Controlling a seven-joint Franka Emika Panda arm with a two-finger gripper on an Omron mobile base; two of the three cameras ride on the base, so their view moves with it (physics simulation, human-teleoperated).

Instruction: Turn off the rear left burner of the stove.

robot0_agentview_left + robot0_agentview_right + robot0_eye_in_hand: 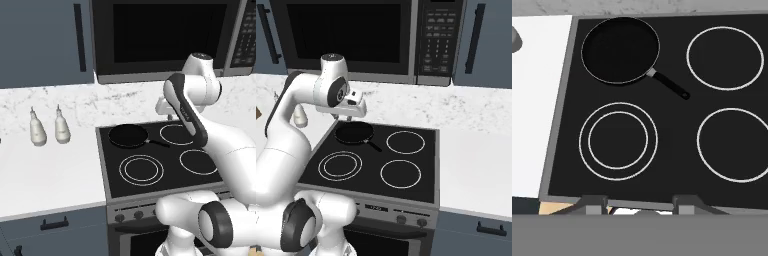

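Observation:
The stove (107, 165) (372, 167) (672, 130) is a black glass top with steel trim. A black frying pan (128, 135) (354, 132) (620, 49) covers the rear left burner, so the zone itself is hidden; its handle points toward the middle. Small dark knobs (138, 214) (401, 219) line the front panel. My gripper (343, 118) (640, 204) hangs above the stove's middle, looking straight down. It is open, fingertips (594, 202) wide apart and empty, over the front edge in the hand view.
A black microwave (160, 35) (346, 35) hangs close above the stove. Two pale bottles (37, 130) (62, 127) stand on the white counter (45, 175) to the left. More counter (476, 160) lies to the right. My own arm partly blocks the right burners in the left base view.

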